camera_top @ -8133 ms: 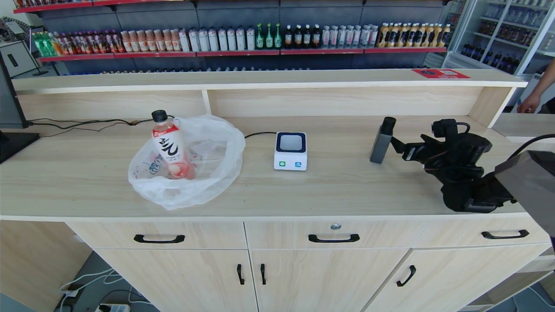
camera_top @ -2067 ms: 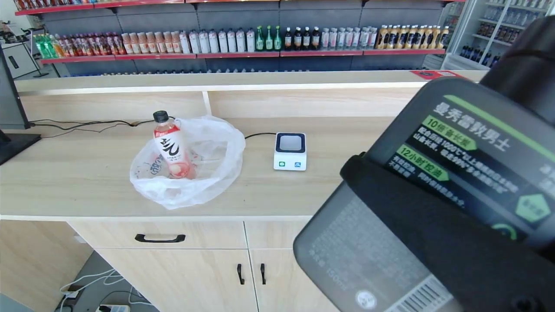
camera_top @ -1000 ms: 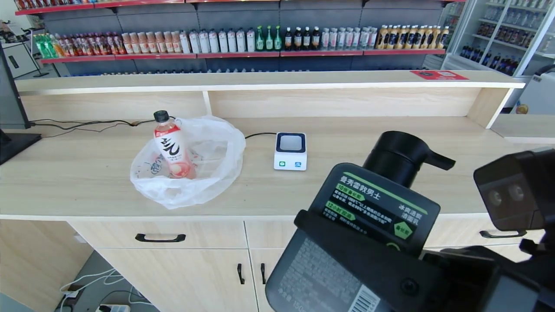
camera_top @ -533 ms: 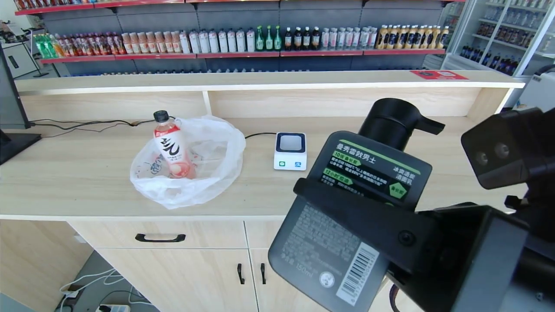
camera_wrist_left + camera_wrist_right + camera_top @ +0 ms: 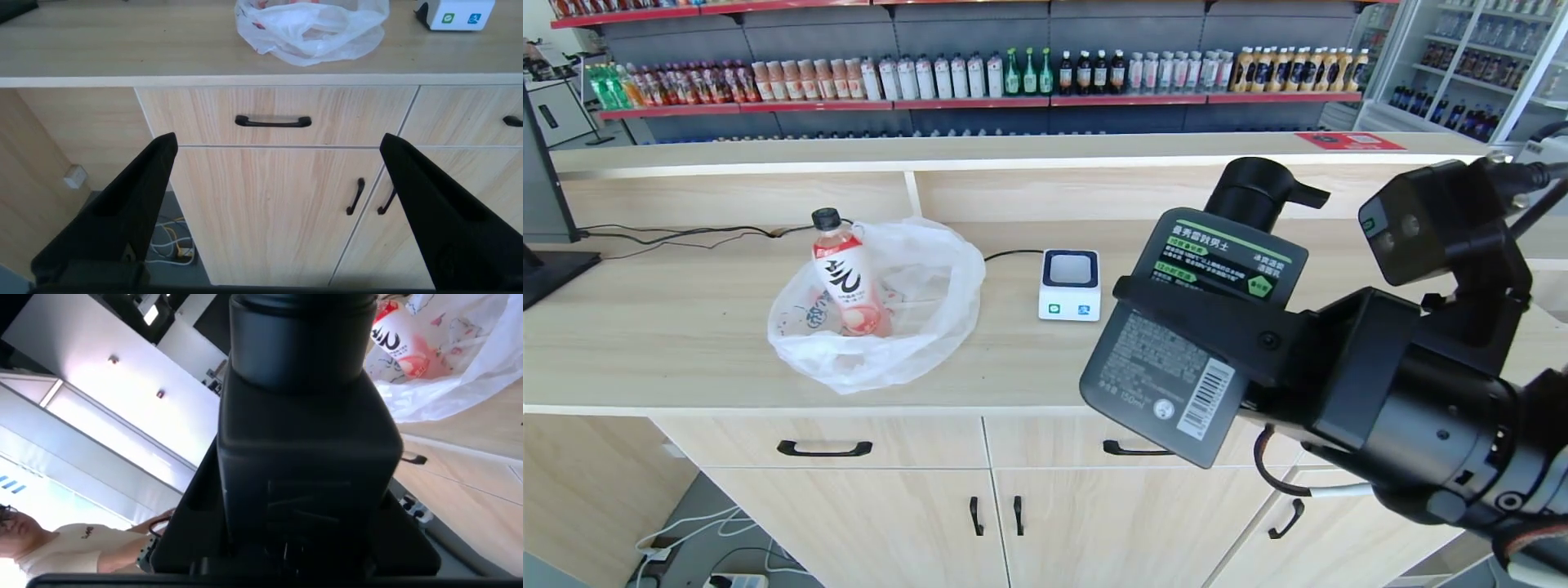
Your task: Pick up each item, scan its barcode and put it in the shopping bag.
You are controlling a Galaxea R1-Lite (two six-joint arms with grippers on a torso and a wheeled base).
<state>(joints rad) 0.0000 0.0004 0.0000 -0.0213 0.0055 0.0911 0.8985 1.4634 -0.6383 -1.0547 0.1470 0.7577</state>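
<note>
Now the pump bottle (image 5: pixel 1156 363), clamped across its middle by the right gripper (image 5: pixel 1143 298), has swung farther out and higher, hanging tilted over the counter's (image 5: pixel 686 327) front edge near the scanner (image 5: pixel 1070 284), with the gripper's far finger hidden behind it.

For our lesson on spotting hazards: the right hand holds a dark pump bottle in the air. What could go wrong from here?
1. The barcode on the dark pump bottle in the right hand faces the head camera, and the scanner window faces up; the scan may miss unless the bottle is turned.
2. The shopping bag lies slumped with a pink drink bottle leaning inside; a careless drop could topple it.
</note>
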